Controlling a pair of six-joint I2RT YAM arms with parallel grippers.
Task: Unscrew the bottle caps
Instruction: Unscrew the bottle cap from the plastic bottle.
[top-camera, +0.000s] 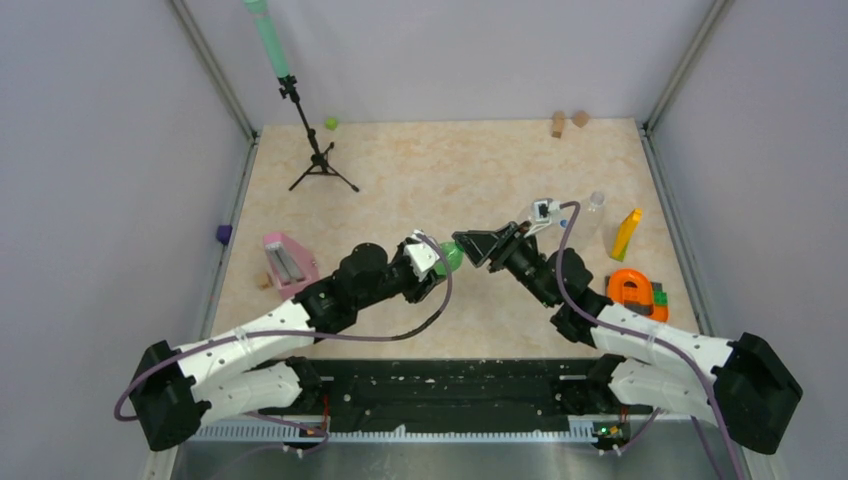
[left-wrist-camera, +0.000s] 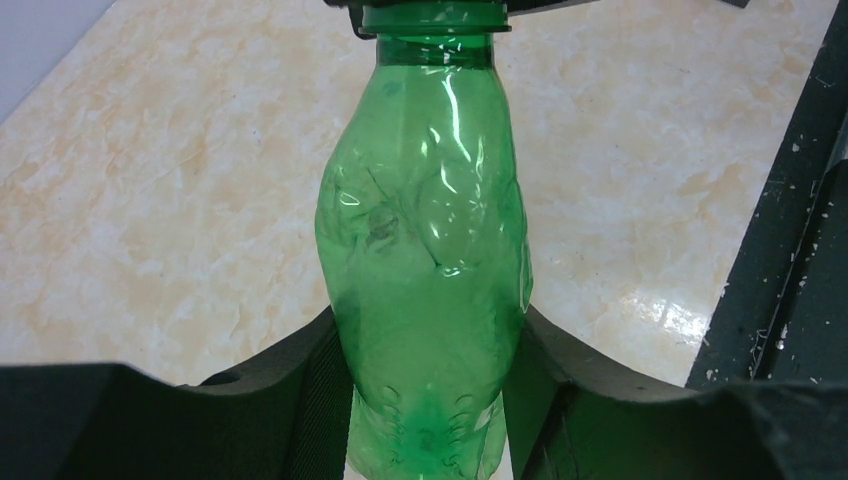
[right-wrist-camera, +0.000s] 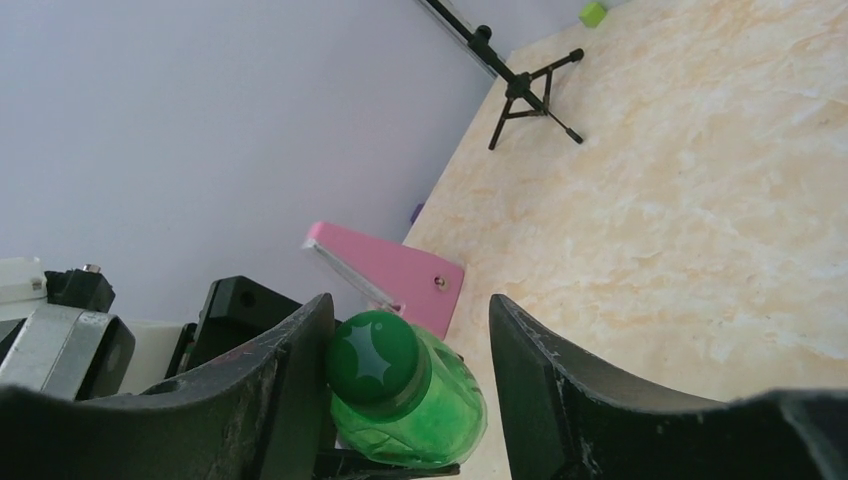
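**Top external view.** We see the left end effector (top-camera: 436, 256) clamped on the translucent green bottle (top-camera: 449, 257). It holds the bottle over the middle of the worktop (top-camera: 480, 170), with the neck pointing towards the right end effector (top-camera: 466, 244), which meets it there. A clear bottle (top-camera: 593, 212) is at the right, near a yellow block (top-camera: 627, 233). A pink wedge (top-camera: 288, 262) lies at the left and a tripod (top-camera: 318, 160) stands at the back left.

**Left wrist view.** Both fingers (left-wrist-camera: 300, 400) press against the lower body of the green bottle, whose wall is dented. Its neck reaches the top edge of the frame.

**Right wrist view.** The dark green cap (right-wrist-camera: 373, 358) sits between the right fingers (right-wrist-camera: 560, 390), which stand apart. One finger is against the cap and the other is clear of it.
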